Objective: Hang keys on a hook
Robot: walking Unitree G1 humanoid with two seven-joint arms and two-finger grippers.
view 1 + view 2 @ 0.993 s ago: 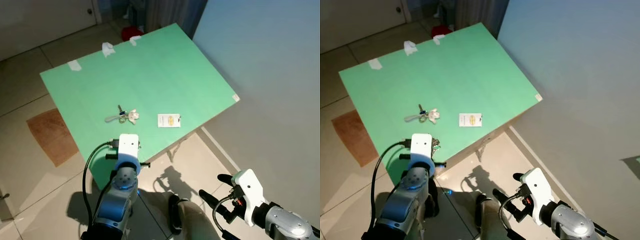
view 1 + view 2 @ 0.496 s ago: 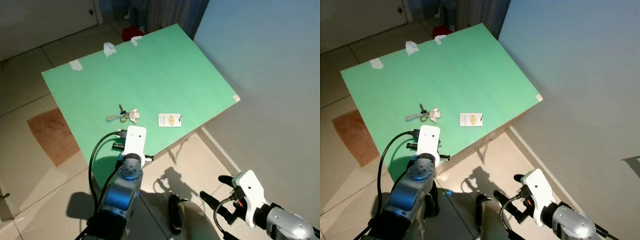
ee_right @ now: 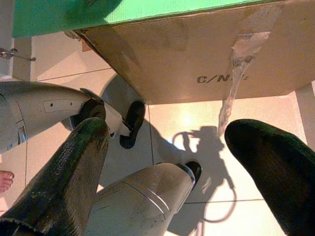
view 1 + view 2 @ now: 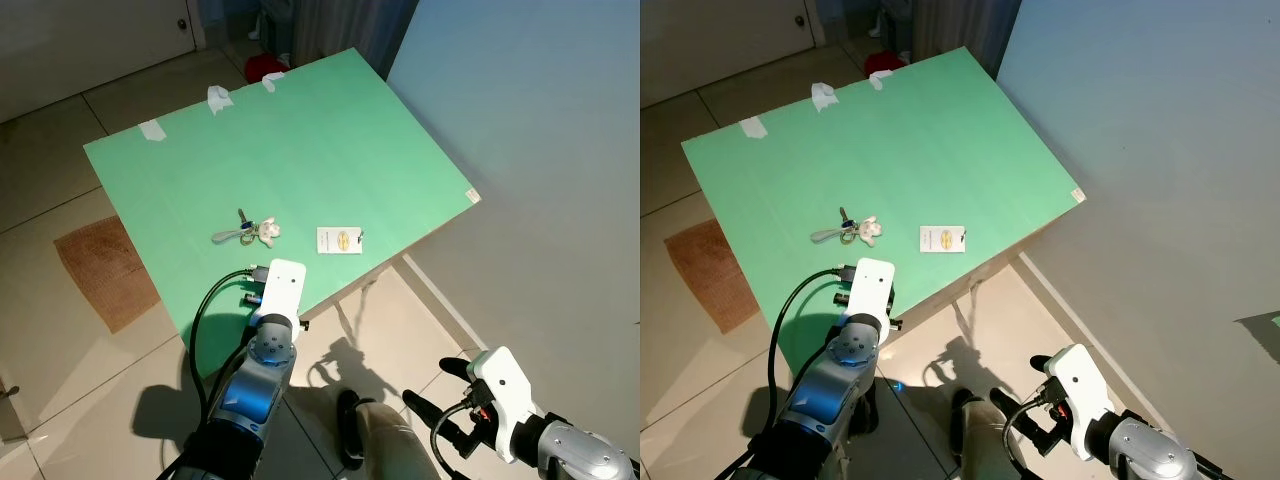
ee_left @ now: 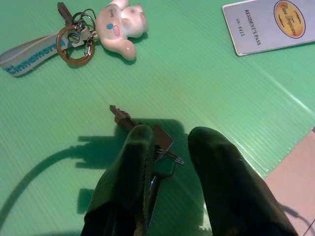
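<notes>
Keys (image 5: pixel 74 37) lie untouched on the green table (image 4: pixel 330 140), on a ring with a small white plush charm (image 5: pixel 120 22) and a pale strap (image 5: pixel 27 61), just beside a white pass card (image 4: pixel 339 240). Judging from that, the task is barely begun: nothing has been grasped, no hook can be made out, and both the pick-up and the hanging remain. The left gripper (image 5: pixel 170 142) hovers over the near edge of the table, above a second bunch of keys, its two black fingers a little apart and holding nothing; their shadow falls on the green surface beneath. The right gripper (image 3: pixel 167 147) hangs low beside the table, above the tiled floor (image 3: pixel 187 118), fingers spread wide and empty
</notes>
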